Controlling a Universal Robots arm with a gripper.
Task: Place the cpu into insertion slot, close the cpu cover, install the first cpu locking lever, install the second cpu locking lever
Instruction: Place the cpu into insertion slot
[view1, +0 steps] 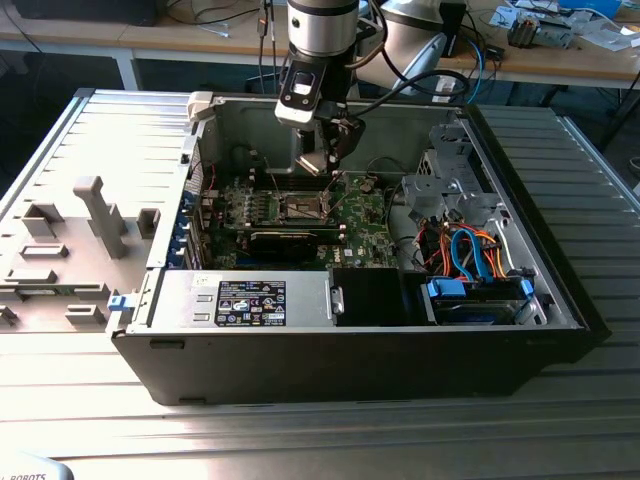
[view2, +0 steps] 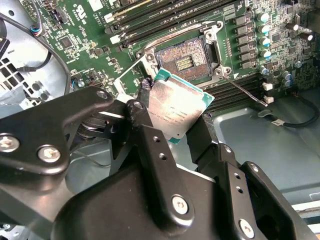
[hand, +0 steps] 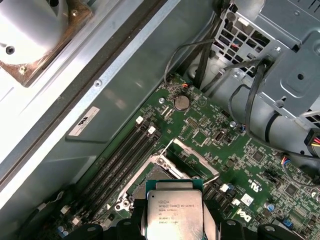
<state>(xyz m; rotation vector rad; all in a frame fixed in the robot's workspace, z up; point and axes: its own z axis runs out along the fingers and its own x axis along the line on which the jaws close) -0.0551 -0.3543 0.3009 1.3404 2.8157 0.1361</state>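
Note:
My gripper (view2: 175, 114) is shut on the cpu (view2: 180, 102), a flat silver-grey square with a green edge that its black fingers (view2: 145, 107) pinch from two sides. The cpu (hand: 172, 210) hangs tilted just above the green board, beside the insertion slot (view2: 187, 60). The slot lies bare, showing a dark pin field inside a silvery rim. The cpu cover (hand: 197, 157) stands swung up at one edge of the insertion slot (hand: 160, 172). A thin wire locking lever (view2: 245, 91) sticks out from the slot's corner. In the exterior view my gripper (view1: 325, 160) hovers over the insertion slot (view1: 300, 207).
The board lies inside an open black computer case (view1: 560, 290). Long black memory slots (hand: 125, 150) run beside the socket. A metal drive cage (view1: 445, 190) and coloured cables (view1: 470, 250) fill the exterior view's right. A grey fixture plate (view1: 70, 250) lies outside at the left.

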